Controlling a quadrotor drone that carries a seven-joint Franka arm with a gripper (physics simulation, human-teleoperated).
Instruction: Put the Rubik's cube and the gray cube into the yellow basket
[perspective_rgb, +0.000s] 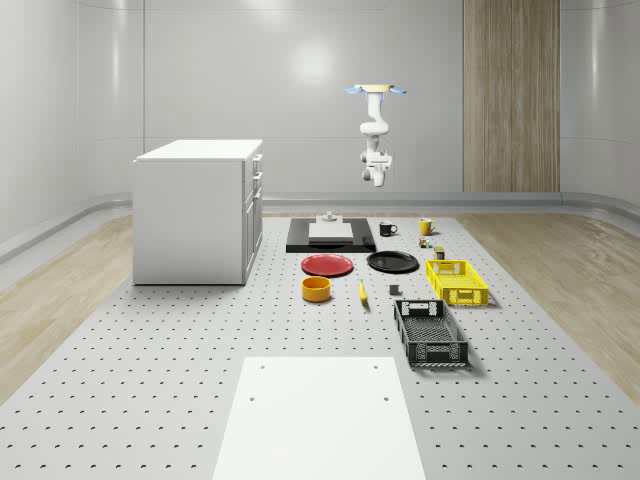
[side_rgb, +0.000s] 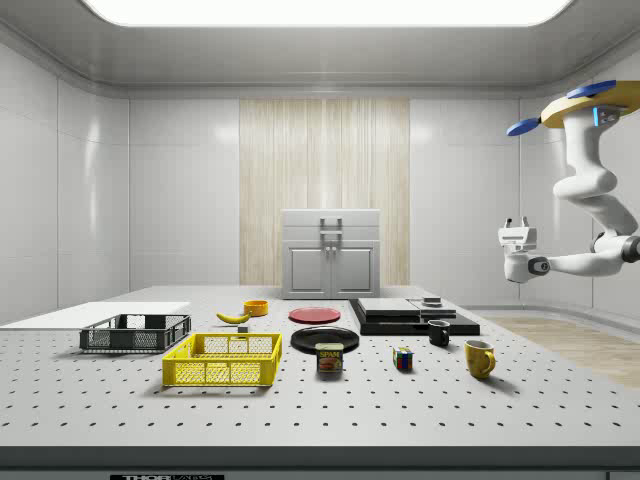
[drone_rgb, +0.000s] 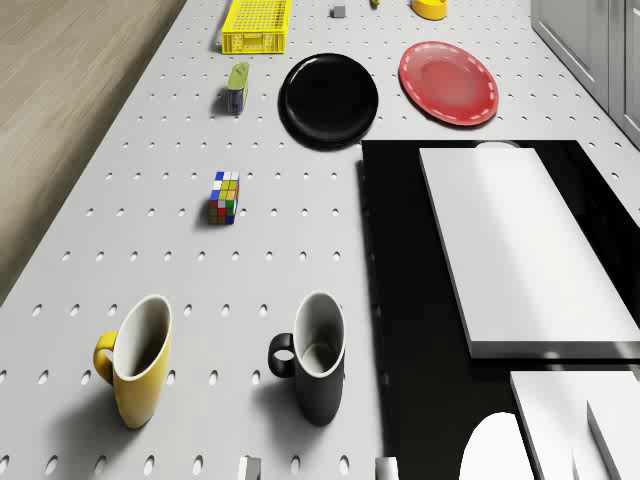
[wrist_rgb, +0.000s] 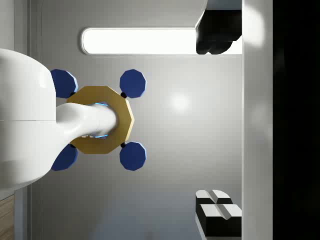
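Yellow mesh marks the yellow basket (perspective_rgb: 457, 281), one of two baskets; the black basket (perspective_rgb: 431, 333) lies at its seven o'clock in the whole-scene view. There the gray cube (perspective_rgb: 394, 291) sits alone on the table (perspective_rgb: 150, 400) at the yellow basket's nine o'clock, well apart from it. The single Rubik's cube (drone_rgb: 224, 197) stands at the basket's eleven o'clock, near one can (drone_rgb: 237, 87); the drone view shows its coloured faces, and the side view puts it between the can and the mugs.

There are two mugs, one yellow mug (drone_rgb: 135, 360) and one black mug (drone_rgb: 315, 355), and two plates, a red plate (drone_rgb: 449, 82) and a black plate (drone_rgb: 329, 98). There is one orange bowl (perspective_rgb: 316, 289), one banana (side_rgb: 233, 317), one black slab (perspective_rgb: 330, 240) and one white cabinet (perspective_rgb: 195, 210).

The drone (perspective_rgb: 375, 90) hovers high over the table's far end, beyond the slab. The gripper (wrist_rgb: 220, 122) hangs in the air with its fingers (wrist_rgb: 217, 212) wide apart, clasping nothing; the wrist, drone and side views show that gap
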